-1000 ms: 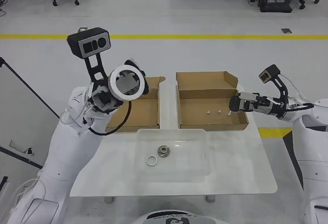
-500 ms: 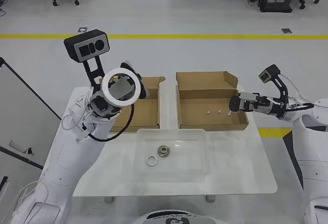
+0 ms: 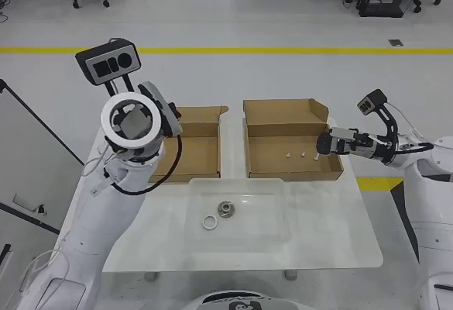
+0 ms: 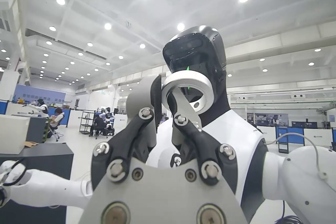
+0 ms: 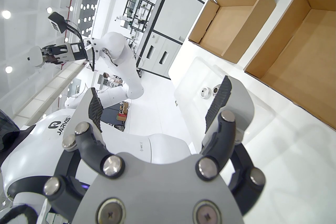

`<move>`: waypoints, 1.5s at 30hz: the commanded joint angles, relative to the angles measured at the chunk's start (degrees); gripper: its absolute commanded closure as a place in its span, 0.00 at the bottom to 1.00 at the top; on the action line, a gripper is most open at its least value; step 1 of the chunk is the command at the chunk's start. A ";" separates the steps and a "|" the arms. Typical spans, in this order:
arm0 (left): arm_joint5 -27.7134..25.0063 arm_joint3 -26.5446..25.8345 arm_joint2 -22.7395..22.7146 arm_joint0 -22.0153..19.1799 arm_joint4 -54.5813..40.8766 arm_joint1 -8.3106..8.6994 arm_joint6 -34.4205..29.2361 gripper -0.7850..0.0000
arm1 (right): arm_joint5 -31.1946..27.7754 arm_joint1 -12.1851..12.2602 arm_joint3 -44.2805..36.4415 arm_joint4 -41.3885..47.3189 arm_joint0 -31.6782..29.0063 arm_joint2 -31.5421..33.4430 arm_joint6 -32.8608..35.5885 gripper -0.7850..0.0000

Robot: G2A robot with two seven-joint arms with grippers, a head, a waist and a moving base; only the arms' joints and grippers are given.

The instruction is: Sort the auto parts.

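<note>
My left gripper point(image 4: 166, 99) is shut on a large white ring point(image 4: 189, 76), one finger inside it and one outside. In the top view the ring point(image 3: 107, 128) is held high over the table's far left corner, facing the camera. My right gripper point(image 3: 323, 143) hangs open and holds nothing at the right wall of the right cardboard box point(image 3: 272, 159); in the right wrist view its fingers point(image 5: 225, 93) stand wide apart. A small white ring point(image 3: 209, 222) and a metal hub point(image 3: 226, 208) lie in the clear tray point(image 3: 241, 183).
The left cardboard box point(image 3: 199, 151) stands beside the right one at the table's back. A few small white parts point(image 3: 300, 153) lie in the right box. A grey cabinet point(image 3: 9, 147) stands left of the table.
My left arm has swung the white ring leftward and upward, away from over the left box. The right arm has stayed still.
</note>
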 commanded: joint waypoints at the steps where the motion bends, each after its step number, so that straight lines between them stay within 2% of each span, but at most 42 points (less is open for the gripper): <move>1: 0.32 0.05 -0.01 0.14 0.86 -0.09 0.11 1.00 | 0.00 0.00 0.00 0.00 0.00 0.00 0.00 0.00; 17: 1.15 -0.25 -0.34 0.33 2.27 -0.47 1.18 1.00 | 0.00 0.00 0.00 0.00 0.00 0.00 0.00 0.00; 20: 3.67 0.04 -1.83 0.85 6.11 -0.33 3.16 1.00 | 0.00 0.00 0.00 0.00 0.00 0.00 0.00 0.00; 24: 10.65 1.46 -4.92 1.81 17.08 0.22 6.21 1.00 | 0.00 0.00 0.00 0.00 0.00 0.00 0.00 0.00; 27: 16.71 0.22 -6.92 2.52 26.24 0.63 9.16 1.00 | 0.00 0.00 0.00 0.00 0.00 0.00 0.00 0.00; 32: 26.40 -1.01 -9.58 2.54 42.35 1.53 9.42 1.00 | 0.00 0.00 0.00 0.00 0.00 0.00 0.00 0.00; 37: 35.89 -0.76 -10.06 2.12 55.63 2.36 6.67 1.00 | 0.00 0.00 0.00 0.00 0.00 0.00 0.00 0.00; 45: 43.65 1.36 -8.05 -0.53 70.58 3.51 -2.85 1.00 | 0.00 0.00 0.00 0.00 0.00 0.00 0.00 0.00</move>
